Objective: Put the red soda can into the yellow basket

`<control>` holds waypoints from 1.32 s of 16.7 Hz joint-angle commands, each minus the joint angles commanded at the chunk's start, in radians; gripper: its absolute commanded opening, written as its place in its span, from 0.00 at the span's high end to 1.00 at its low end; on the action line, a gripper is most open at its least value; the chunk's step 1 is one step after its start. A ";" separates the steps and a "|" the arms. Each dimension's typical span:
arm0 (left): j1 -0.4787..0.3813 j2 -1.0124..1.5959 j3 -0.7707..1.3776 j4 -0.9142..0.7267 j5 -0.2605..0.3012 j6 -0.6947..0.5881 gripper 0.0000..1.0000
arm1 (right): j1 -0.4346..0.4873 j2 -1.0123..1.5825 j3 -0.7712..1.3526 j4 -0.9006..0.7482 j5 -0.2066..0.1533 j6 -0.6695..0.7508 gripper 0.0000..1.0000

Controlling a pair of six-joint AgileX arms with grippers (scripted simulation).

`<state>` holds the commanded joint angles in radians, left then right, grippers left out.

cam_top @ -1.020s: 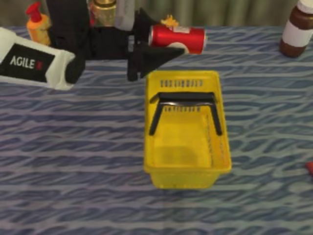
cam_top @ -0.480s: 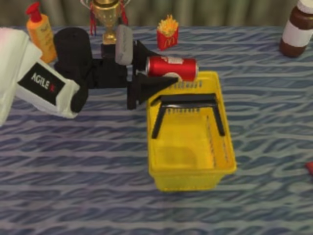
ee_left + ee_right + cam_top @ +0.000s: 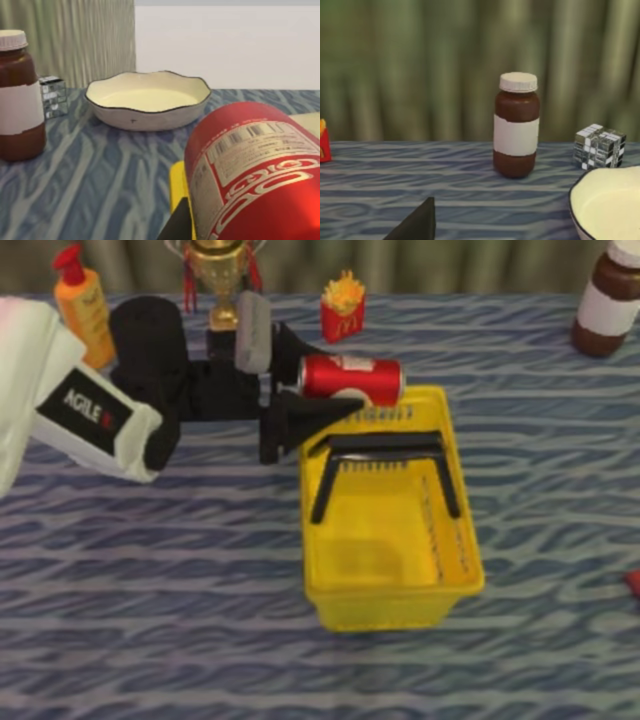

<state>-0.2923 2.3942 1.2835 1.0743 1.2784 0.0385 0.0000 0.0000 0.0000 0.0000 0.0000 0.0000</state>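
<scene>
Top view: red soda can [image 3: 352,378] (silver-ended, lying sideways) in left tool [image 3: 335,390], over yellow basket [image 3: 392,585] rim.

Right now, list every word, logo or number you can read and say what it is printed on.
"AGILE X": black patch on the left arm.
Yellow "M" arches: fries box.
Red soda can: white script, barcode and small print, too partial or small to read.
Brown jar: blank white label.

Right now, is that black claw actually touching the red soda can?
Touching. In the top view the left gripper has its black fingers closed against the red soda can, holding it on its side over the far rim of the yellow basket.
</scene>
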 joint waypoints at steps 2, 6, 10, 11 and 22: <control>0.000 0.000 0.000 0.000 0.000 0.000 0.32 | 0.000 0.000 0.000 0.000 0.000 0.000 0.00; 0.000 0.000 0.000 0.000 0.000 0.000 0.02 | 0.000 0.000 0.000 0.000 0.000 0.000 0.00; 0.000 0.000 0.000 0.000 0.000 0.000 0.00 | 0.000 0.000 0.000 0.000 0.000 0.000 0.00; 0.000 0.000 0.000 0.000 0.000 0.000 0.00 | 0.000 0.000 0.000 0.000 0.000 0.000 0.00; 0.028 -0.207 -0.101 -0.106 -0.127 -0.034 0.00 | 0.078 0.199 0.197 -0.158 -0.006 -0.116 0.00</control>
<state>-0.2645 2.1876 1.1824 0.9685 1.1517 0.0041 0.0783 0.1986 0.1969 -0.1577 -0.0056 -0.1161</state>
